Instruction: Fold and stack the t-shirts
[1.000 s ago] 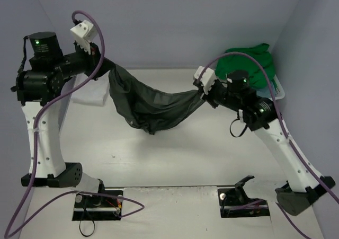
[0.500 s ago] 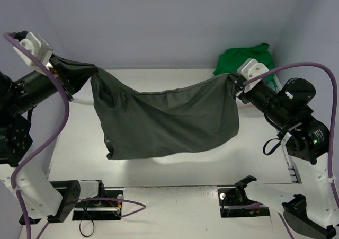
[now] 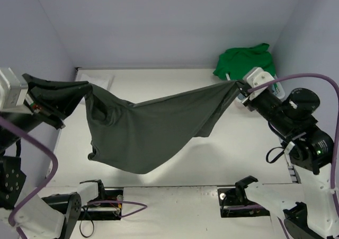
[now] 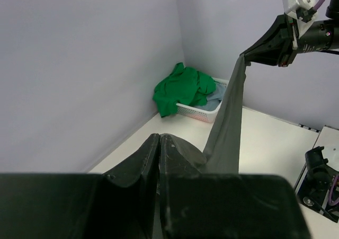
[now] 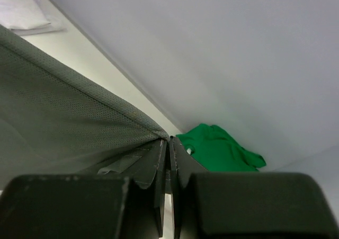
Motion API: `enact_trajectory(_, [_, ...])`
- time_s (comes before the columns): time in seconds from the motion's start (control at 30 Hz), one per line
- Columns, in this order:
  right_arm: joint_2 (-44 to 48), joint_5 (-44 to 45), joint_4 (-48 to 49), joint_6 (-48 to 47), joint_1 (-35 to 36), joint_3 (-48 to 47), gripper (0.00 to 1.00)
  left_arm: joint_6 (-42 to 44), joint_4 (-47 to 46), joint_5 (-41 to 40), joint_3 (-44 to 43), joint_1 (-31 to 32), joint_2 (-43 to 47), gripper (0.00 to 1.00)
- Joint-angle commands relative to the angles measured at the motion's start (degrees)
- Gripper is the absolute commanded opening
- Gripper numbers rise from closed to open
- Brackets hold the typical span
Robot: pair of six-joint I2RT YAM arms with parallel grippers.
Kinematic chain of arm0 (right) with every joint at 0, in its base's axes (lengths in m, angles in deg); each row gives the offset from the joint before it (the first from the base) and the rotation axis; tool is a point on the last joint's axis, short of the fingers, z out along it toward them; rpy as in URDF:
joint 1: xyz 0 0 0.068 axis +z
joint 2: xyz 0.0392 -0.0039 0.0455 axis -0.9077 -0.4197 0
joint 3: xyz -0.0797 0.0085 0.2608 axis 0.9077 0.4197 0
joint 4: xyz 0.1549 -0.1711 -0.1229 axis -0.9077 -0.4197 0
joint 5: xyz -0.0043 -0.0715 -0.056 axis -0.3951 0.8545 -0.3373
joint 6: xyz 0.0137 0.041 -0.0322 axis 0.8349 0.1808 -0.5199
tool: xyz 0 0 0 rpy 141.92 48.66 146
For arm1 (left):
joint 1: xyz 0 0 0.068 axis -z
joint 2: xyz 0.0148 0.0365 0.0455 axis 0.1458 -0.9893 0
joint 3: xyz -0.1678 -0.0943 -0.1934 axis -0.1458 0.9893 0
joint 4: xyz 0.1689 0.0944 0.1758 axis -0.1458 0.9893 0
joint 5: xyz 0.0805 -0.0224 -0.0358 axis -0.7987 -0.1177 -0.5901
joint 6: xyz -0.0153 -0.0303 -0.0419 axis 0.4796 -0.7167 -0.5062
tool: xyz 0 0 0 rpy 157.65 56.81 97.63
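While the grey shirt (image 3: pixel 153 127) hangs in the air over the table (image 3: pixel 238 143), sagging lowest toward the left, the left gripper (image 3: pixel 86 88) pinches one end and the right gripper (image 3: pixel 235 85) pinches the other. I'd level both ends and pull the top edge taut. Then lay it flat, clear of the green shirt (image 3: pixel 243 61).

The left arm now sits further toward the near edge, and both arms are swung further outward than a second ago. The left gripper (image 3: pixel 80 90) is out at the left edge, and the right gripper (image 3: pixel 234 85) is further right, just beside the green shirt (image 3: pixel 243 61), whose near edge it still partly covers. The dark grey-olive shirt (image 3: pixel 153 127) goes from a bunched, sagging sling to a wide spread sheet. Its top edge is straighter and its hem hangs nearer.
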Motion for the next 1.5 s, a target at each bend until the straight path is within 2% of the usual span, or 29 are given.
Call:
enact_trajectory(0.0, [2.4, -0.8, 4.3, 1.1, -1.6, -1.3, 0.0, -2.0, -5.7, 1.3, -2.2, -1.0, 1.2, 0.0])
enact_trajectory(0.13, [4.5, -2.0, 4.4, 2.8, -2.6, -0.8, 0.0, -4.2, -7.8, 1.9, -1.3, -2.0, 4.2, 0.0])
enact_trajectory(0.23, [5.7, -3.2, 4.4, 3.5, -3.2, 0.3, 0.0, -5.2, -8.9, 3.2, 2.5, -3.4, 7.0, 0.0])
enact_trajectory(0.4, [5.5, -2.6, 4.7, 1.6, -2.2, 4.7, 0.0, 0.6, -3.8, 1.7, 6.0, -3.7, 6.4, 0.0])
enact_trajectory(0.57, [3.3, -0.8, 8.1, -1.4, -1.1, 10.7, 0.0, 6.9, -4.4, -0.9, 17.1, -3.7, 3.2, 0.0])
enact_trajectory(0.7, [-3.3, 1.2, 14.7, -5.5, -1.5, 17.8, 0.0, 12.9, -6.6, -6.4, 22.2, -3.6, -6.6, 0.0])
enact_trajectory(0.83, [-11.5, -3.4, 23.1, -6.3, -6.6, 21.0, 0.0, 17.2, -8.0, -9.9, 21.7, -3.5, -18.3, 0.0])
enact_trajectory(1.0, [-27.7, -14.6, 26.8, -2.8, -18.0, 15.6, 0.0, 20.0, -11.1, -15.0, 18.5, -1.6, -34.6, 0.0])
enact_trajectory(1.1, [-33.4, -14.4, 30.7, -2.6, -19.5, 14.1, 0.0, 20.3, -9.9, -17.1, 14.1, 0.6, -42.1, 0.0])
enact_trajectory(1.27, [-35.3, -13.6, 31.8, -0.5, -20.6, 12.6, 0.0, 18.9, -13.2, -20.1, 13.3, 4.1, -43.0, 0.0])
enact_trajectory(1.4, [-32.8, -17.1, 27.7, 1.1, -20.3, 12.0, 0.0, 17.0, -12.0, -19.3, 12.5, 5.8, -38.4, 0.0])
enact_trajectory(1.47, [-30.4, -17.9, 26.0, 1.8, -19.7, 12.9, 0.0, 16.9, -10.8, -18.7, 13.9, 8.6, -35.2, 0.0])
